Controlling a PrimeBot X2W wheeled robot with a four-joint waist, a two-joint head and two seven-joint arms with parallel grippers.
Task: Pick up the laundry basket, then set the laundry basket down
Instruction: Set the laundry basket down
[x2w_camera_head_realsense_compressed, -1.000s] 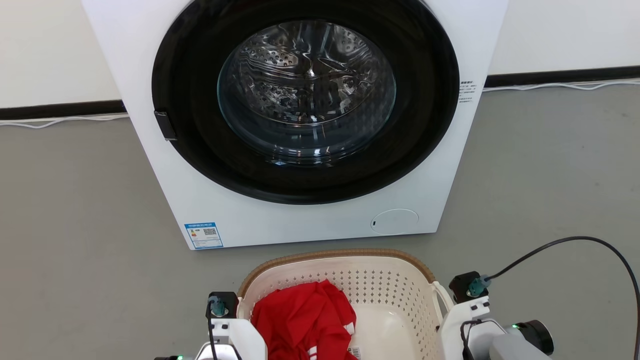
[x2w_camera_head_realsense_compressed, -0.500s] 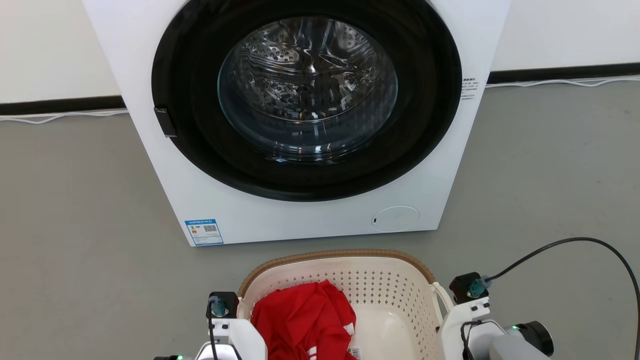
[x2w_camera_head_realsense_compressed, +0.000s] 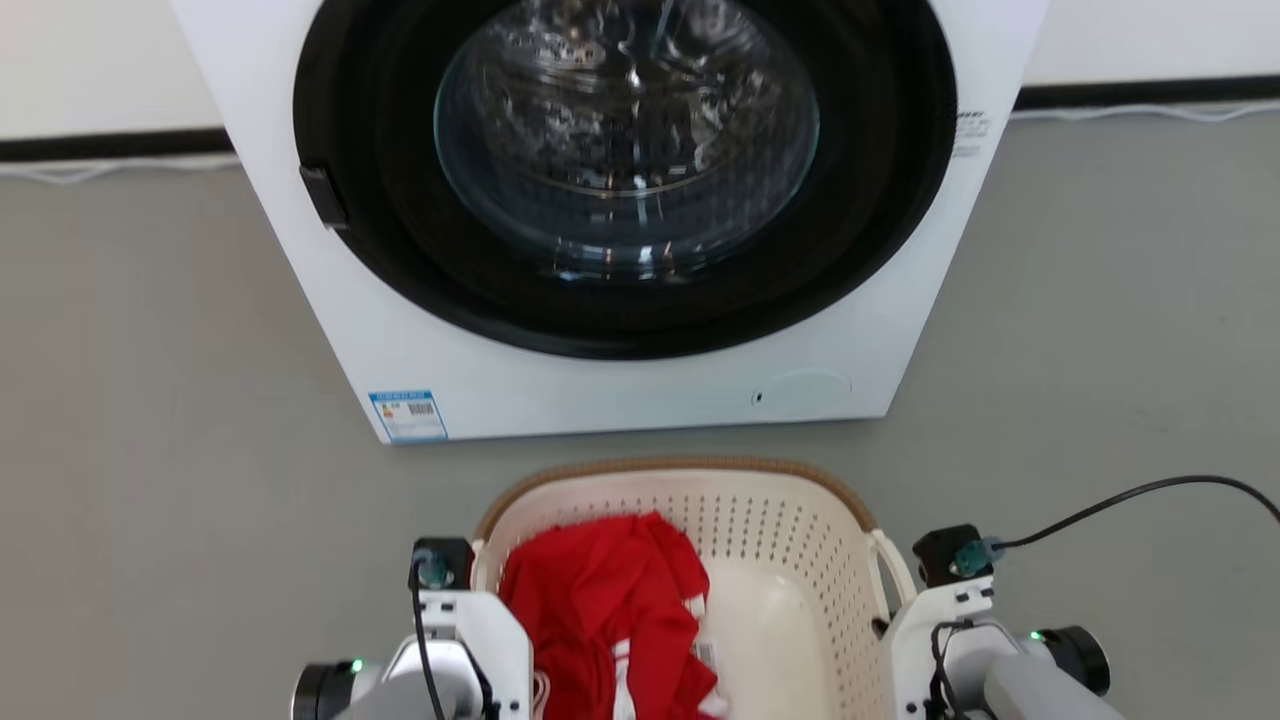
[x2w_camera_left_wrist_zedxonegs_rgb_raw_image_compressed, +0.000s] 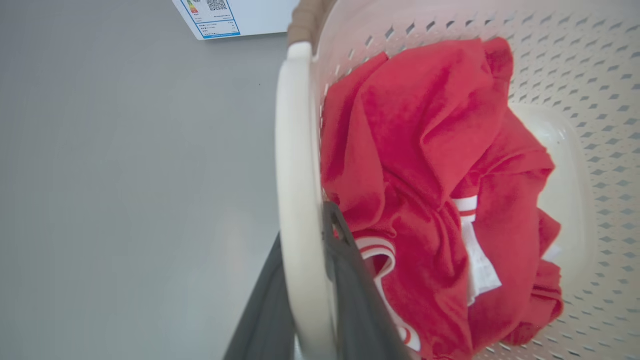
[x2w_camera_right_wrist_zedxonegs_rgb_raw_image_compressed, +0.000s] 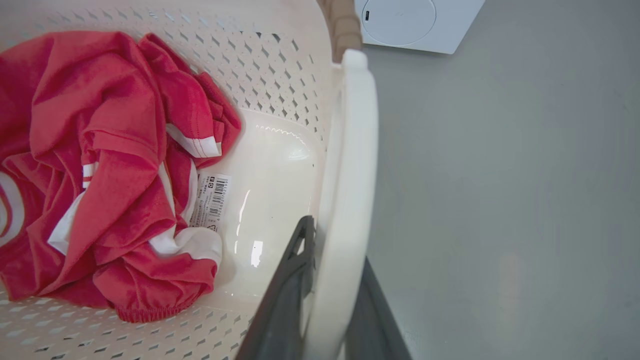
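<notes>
The laundry basket (x2w_camera_head_realsense_compressed: 690, 470), cream perforated plastic with a brown woven-look rim, sits at the bottom centre of the head view, in front of the washing machine. A red garment (x2w_camera_head_realsense_compressed: 610, 600) with white stripes lies in its left half. My left gripper (x2w_camera_left_wrist_zedxonegs_rgb_raw_image_compressed: 303, 227) is shut on the basket's left loop handle (x2w_camera_left_wrist_zedxonegs_rgb_raw_image_compressed: 295, 150), one dark finger inside and one outside. My right gripper (x2w_camera_right_wrist_zedxonegs_rgb_raw_image_compressed: 337, 247) is shut the same way on the right loop handle (x2w_camera_right_wrist_zedxonegs_rgb_raw_image_compressed: 352, 150). The frames leave unclear whether the basket rests on the floor or hangs above it.
A white front-loading washing machine (x2w_camera_head_realsense_compressed: 620, 400) with a round glass door (x2w_camera_head_realsense_compressed: 625, 140) stands close behind the basket. Grey floor (x2w_camera_head_realsense_compressed: 160, 450) spreads to both sides. A black cable (x2w_camera_head_realsense_compressed: 1130, 495) runs from my right wrist. A white wall with a dark baseboard (x2w_camera_head_realsense_compressed: 100, 145) lies behind.
The whole head view has shifted: the machine sits higher and larger in the picture, and more of the basket and both wrists shows. Both grips on the handles look unchanged.
</notes>
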